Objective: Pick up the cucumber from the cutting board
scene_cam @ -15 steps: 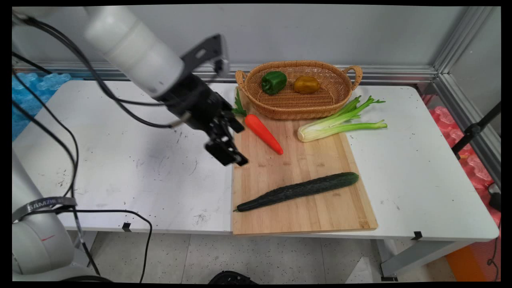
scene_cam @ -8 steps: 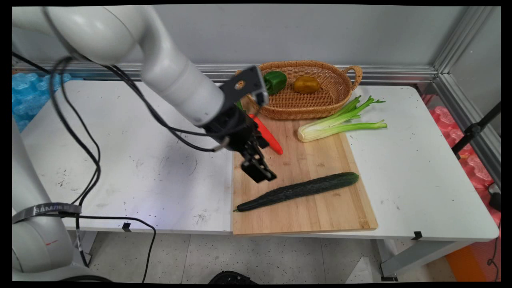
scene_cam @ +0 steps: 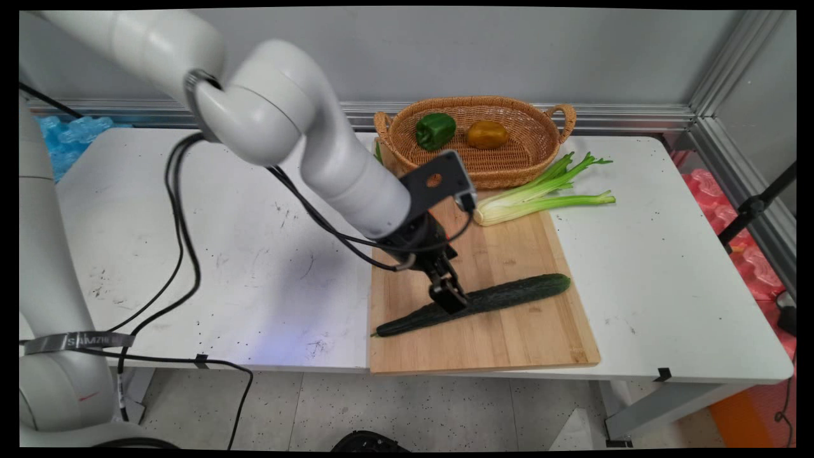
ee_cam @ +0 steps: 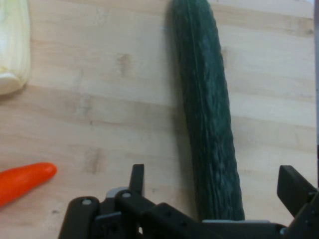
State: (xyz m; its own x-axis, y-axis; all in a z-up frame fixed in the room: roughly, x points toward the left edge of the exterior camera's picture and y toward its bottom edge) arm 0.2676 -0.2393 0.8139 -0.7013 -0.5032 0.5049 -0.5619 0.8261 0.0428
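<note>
A long dark green cucumber lies aslant on the wooden cutting board. My gripper is low over the cucumber's left half. In the hand view the gripper is open, with one finger on each side of the cucumber and a gap to each. An orange carrot tip shows to one side in the hand view; in the main view the arm hides the carrot. The pale end of a celery stalk lies beyond it.
Celery lies across the board's far right corner. A wicker basket at the back holds a green pepper and a yellow-brown vegetable. Black cables hang from the arm over the table's left half.
The gripper has travelled right and down, from beside the board's left edge near the carrot to just over the cucumber. The vegetables have stayed where they were.
</note>
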